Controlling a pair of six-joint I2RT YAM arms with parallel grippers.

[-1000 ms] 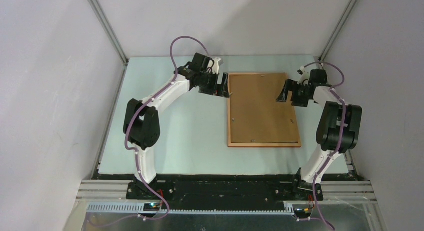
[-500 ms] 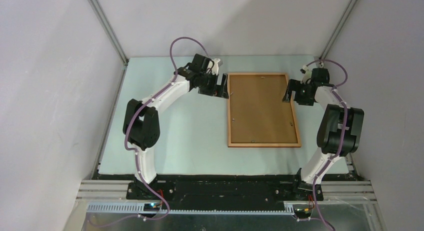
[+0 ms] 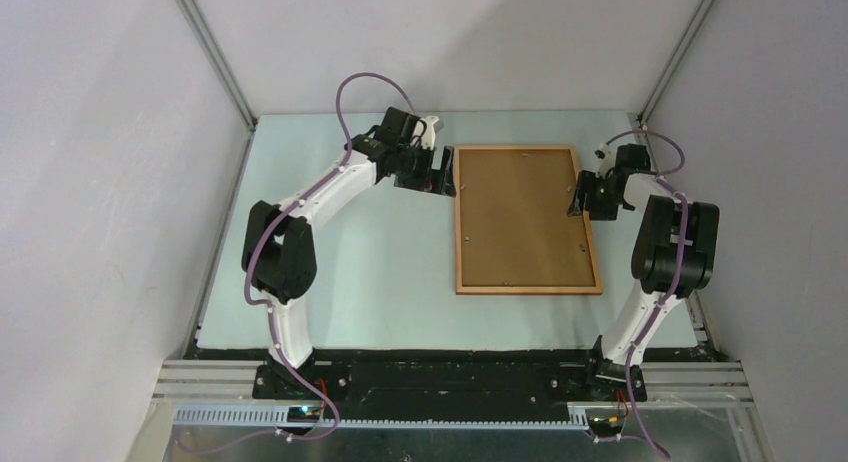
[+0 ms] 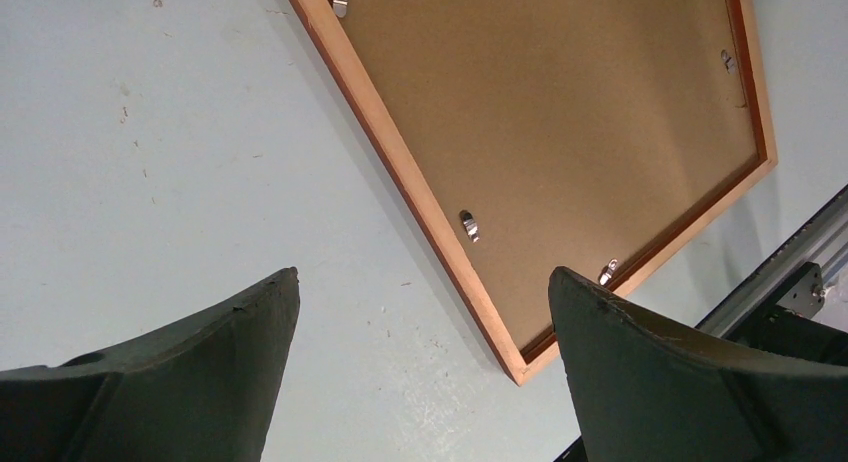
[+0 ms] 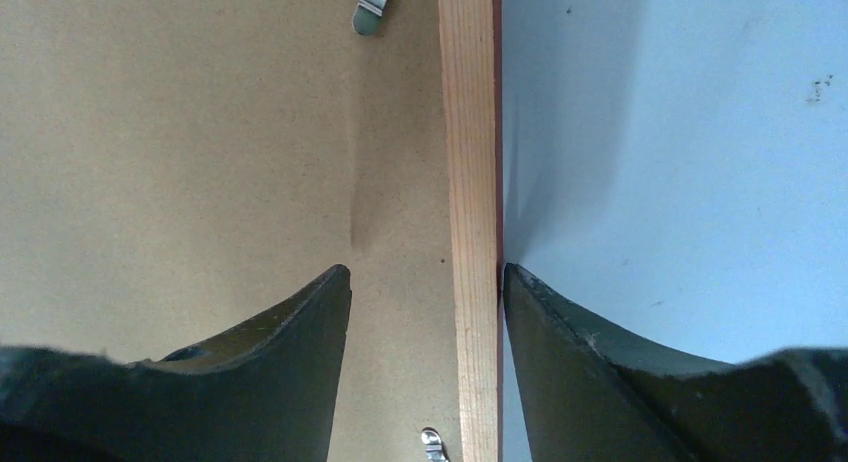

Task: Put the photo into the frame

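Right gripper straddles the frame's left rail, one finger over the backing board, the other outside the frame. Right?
No, it's the right rail, not the left. The top external view shows the right gripper at the frame's right long side. The rest holds.

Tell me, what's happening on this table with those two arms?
Two robot arms are working on a wooden picture frame that lies face down on the table, with a brown backing board set inside it. The right gripper straddles the frame's right rail, one finger on each side, not yet clamped. The left gripper hovers open beside the frame's left rail, touching nothing. No photo is in sight; whether one sits under the board cannot be told.
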